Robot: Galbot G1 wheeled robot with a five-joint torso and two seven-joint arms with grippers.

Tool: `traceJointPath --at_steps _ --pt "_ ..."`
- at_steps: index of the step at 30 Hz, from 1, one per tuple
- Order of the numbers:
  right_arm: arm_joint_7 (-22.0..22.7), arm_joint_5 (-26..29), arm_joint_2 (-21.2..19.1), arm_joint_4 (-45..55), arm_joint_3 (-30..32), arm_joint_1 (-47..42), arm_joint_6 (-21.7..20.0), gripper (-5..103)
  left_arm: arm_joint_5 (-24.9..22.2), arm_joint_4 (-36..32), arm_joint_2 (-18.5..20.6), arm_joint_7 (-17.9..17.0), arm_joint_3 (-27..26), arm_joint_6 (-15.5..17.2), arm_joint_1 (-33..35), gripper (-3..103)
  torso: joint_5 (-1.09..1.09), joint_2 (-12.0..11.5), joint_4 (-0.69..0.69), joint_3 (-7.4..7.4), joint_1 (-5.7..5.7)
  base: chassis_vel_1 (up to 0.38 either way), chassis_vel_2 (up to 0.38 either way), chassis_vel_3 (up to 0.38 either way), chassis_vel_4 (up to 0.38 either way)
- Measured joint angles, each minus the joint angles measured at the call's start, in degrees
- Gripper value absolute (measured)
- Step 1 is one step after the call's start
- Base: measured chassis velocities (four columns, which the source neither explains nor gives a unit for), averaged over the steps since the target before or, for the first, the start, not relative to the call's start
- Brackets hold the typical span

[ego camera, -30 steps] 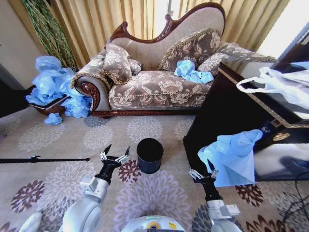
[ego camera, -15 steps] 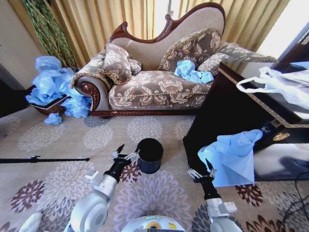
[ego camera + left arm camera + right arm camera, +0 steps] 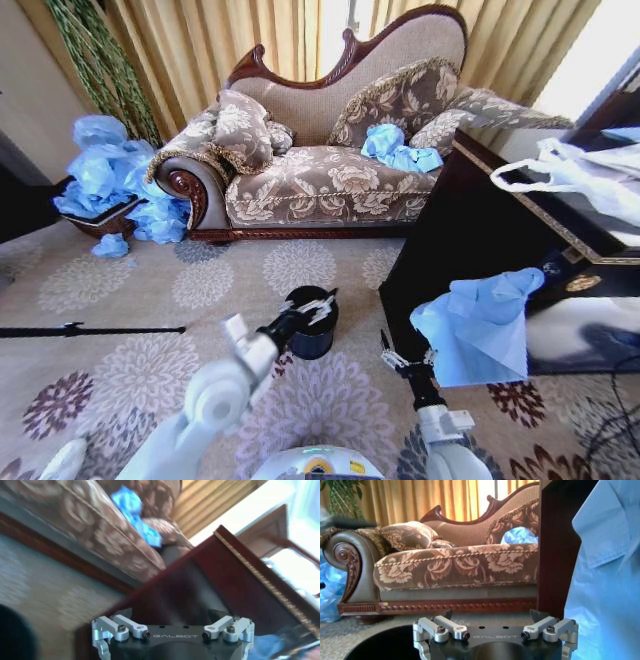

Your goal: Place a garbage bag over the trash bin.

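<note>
The small black trash bin (image 3: 311,330) stands on the patterned carpet in front of the sofa. My left gripper (image 3: 316,303) reaches over its rim from the left, fingers apart with nothing between them. The light blue garbage bag (image 3: 480,325) hangs crumpled against the side of the dark wooden cabinet (image 3: 450,240). My right gripper (image 3: 407,355) is open just left of the bag's left edge. In the right wrist view the right gripper (image 3: 491,613) holds nothing, the garbage bag (image 3: 605,573) hangs close beside it, and the trash bin (image 3: 385,645) sits low on the other side.
The sofa (image 3: 330,185) carries more blue bags (image 3: 398,150). A pile of blue bags (image 3: 110,180) lies left of it. A white handled bag (image 3: 580,175) rests on top of the cabinet. A black rod (image 3: 90,330) lies on the carpet at left.
My left arm has swung right and forward, carrying its gripper from left of the bin to over its rim. The right gripper has shifted slightly left; the bag still hangs in place.
</note>
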Motion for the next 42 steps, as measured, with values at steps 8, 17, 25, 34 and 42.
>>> traceJointPath --at_steps 8,17,25,34,42 --pt "1.2 -0.2 0.1 -1.4 -0.2 1.6 -1.0 100 -7.4 9.4 -8.7 -3.4 10.0 0.0 -12.3 100 0.00 0.0 0.01 0.00 0.00 0.000 0.000 0.000 0.000" --pt "1.2 0.0 1.0 -3.0 0.9 2.1 -0.8 100 -15.4 16.6 -19.1 -4.5 18.5 0.3 -18.7 100 0.01 0.0 0.01 -0.01 0.00 0.000 0.000 0.000 0.000" --pt "1.8 0.7 0.9 -3.2 2.2 2.0 -0.6 100 -14.8 24.0 -28.8 -3.5 20.3 0.9 -19.4 100 0.00 0.0 0.00 -0.01 0.00 0.000 0.000 0.000 0.000" --pt "2.2 0.9 0.9 -2.9 3.0 1.2 -0.2 100 -14.3 28.3 -29.3 0.2 19.8 3.4 -19.0 100 0.00 0.0 0.01 -0.01 -0.01 0.000 0.000 0.000 0.000" --pt "2.3 0.9 0.7 -2.7 3.2 1.2 -0.1 100 -13.9 30.5 -29.4 1.8 19.4 4.6 -19.0 100 0.00 0.0 0.01 -0.01 -0.01 0.000 0.000 0.000 0.000"
